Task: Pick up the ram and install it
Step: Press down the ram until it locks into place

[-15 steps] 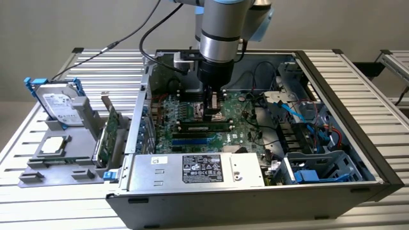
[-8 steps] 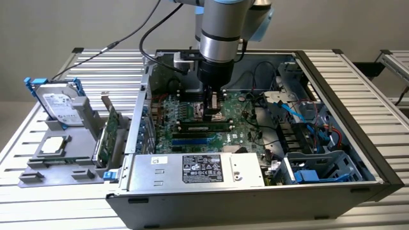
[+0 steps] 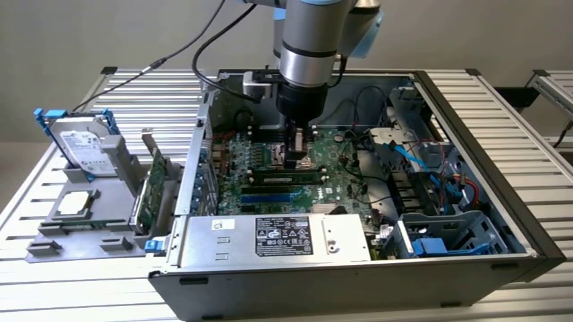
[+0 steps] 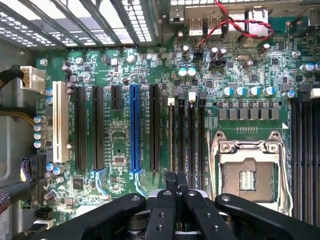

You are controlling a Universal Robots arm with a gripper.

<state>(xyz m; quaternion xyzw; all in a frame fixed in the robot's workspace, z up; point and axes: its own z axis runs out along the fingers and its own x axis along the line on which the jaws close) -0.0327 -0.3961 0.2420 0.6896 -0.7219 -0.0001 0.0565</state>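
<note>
We see the gripper point(image 3: 299, 149) lowered inside the open computer case point(image 3: 465, 121), poised just above the motherboard point(image 3: 268, 171), with the arm point(image 3: 315, 47) rising straight up from it. In the wrist view the black fingers point(image 4: 172, 192) are pressed together with no gap, and we can make out nothing clamped between them.

The ram point(image 3: 288, 178), a long narrow stick with dark chips, lies seated along a memory slot on the motherboard, directly beneath the fingertips and on the power supply side of them. We cannot tell whether the tips actually touch it. A blue slot point(image 3: 271, 198) runs parallel to the ram, closer to the power supply point(image 3: 278, 236), whose labelled metal box sits along the motherboard's near edge.

In the wrist view the motherboard shows a bare CPU socket point(image 4: 248, 175) with its metal frame beside the fingers, and a blue expansion slot point(image 4: 134, 127) among black ones.

Outside the case, off the motherboard toward the exterior view's left, a grey rack point(image 3: 85, 225) holds a hard drive point(image 3: 80, 144) with blue rails standing upright and a green expansion card point(image 3: 154, 188) on edge.
</note>
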